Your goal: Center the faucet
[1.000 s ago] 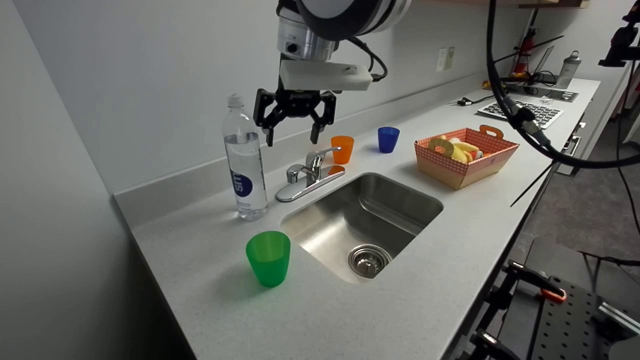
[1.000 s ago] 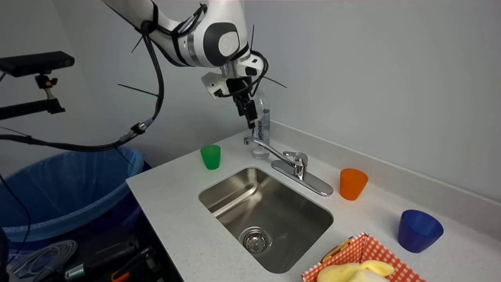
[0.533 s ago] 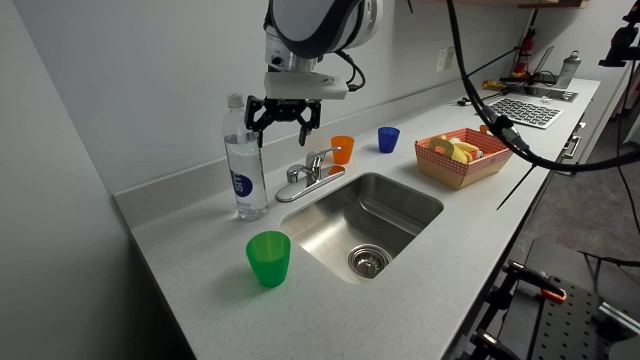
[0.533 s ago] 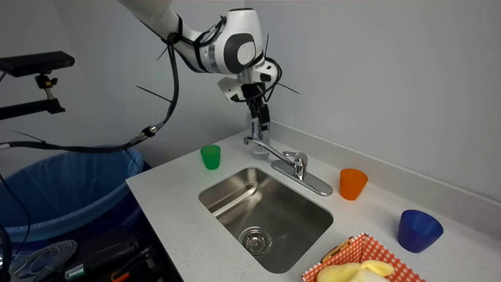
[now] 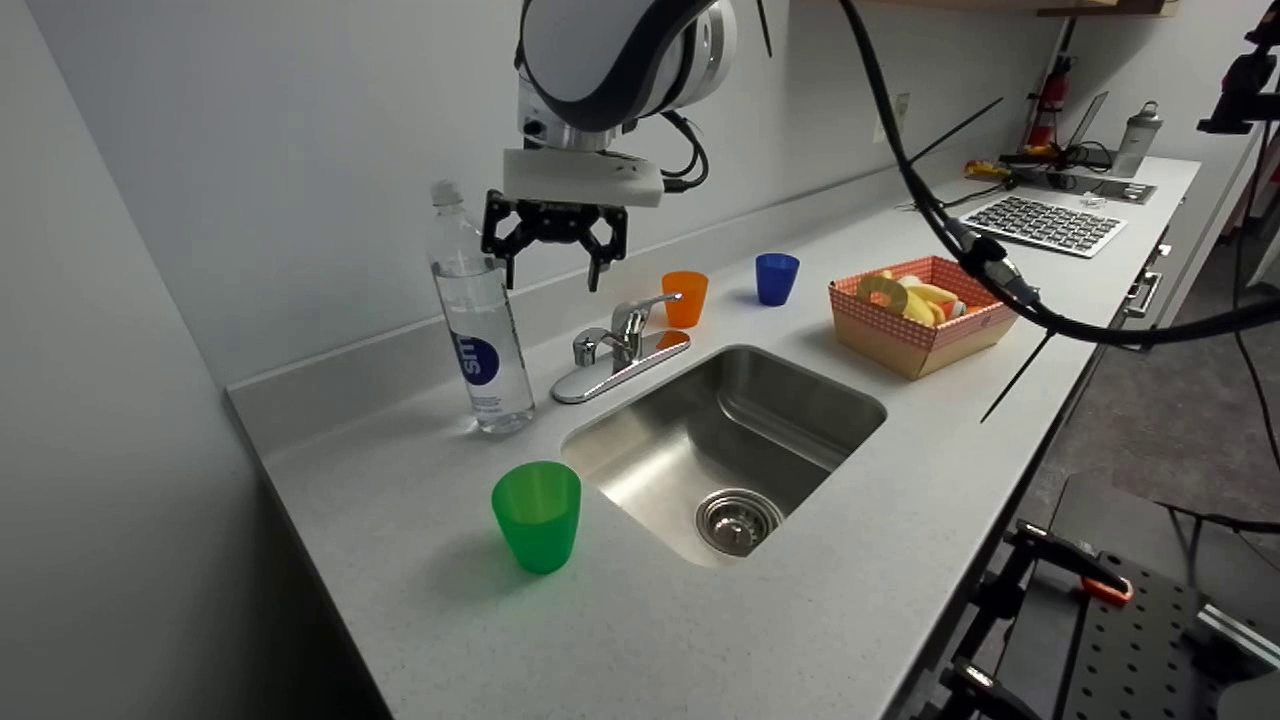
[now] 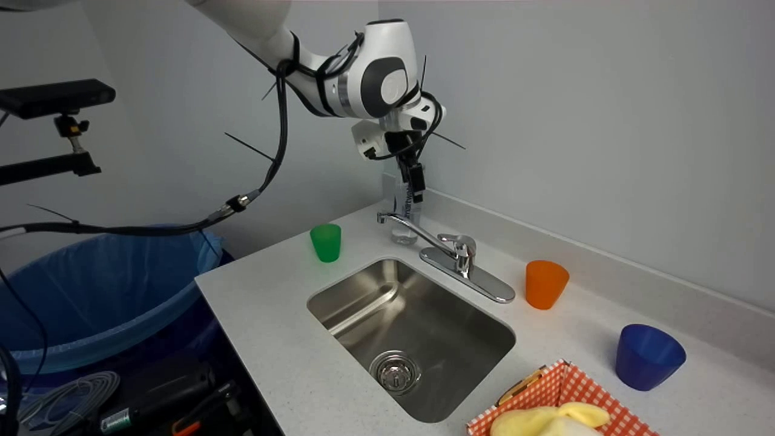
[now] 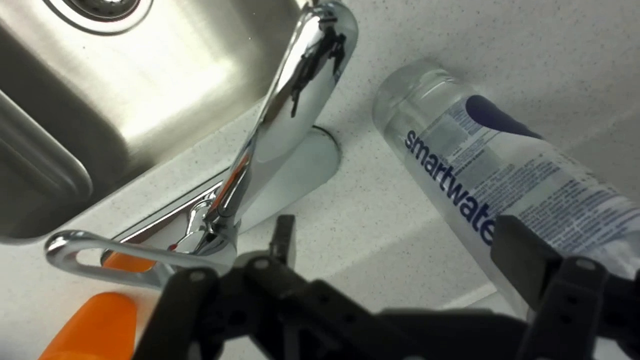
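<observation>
The chrome faucet (image 5: 628,330) stands on its flat base behind the sink (image 5: 725,400). In an exterior view its spout (image 6: 418,230) points past the sink's end toward the water bottle. In the wrist view the spout (image 7: 295,95) lies left of the bottle. My gripper (image 5: 552,277) is open with nothing between its fingers, above the counter behind the faucet. In the wrist view one finger (image 7: 284,237) is near the faucet body, and the other overlaps the bottle. The clear water bottle (image 5: 483,350) leans slightly away from the gripper; its top is against or very near the gripper.
A green cup (image 5: 537,515) stands near the sink's end. An orange cup (image 6: 546,284) and a blue cup (image 6: 649,357) stand on the faucet's far side. A checkered basket (image 5: 925,315) holds toy food. A wall runs behind the counter.
My gripper has moved toward the bottle and the back wall, and slightly down at first. The bottle stood upright and now leans away from the gripper. The faucet has not moved.
</observation>
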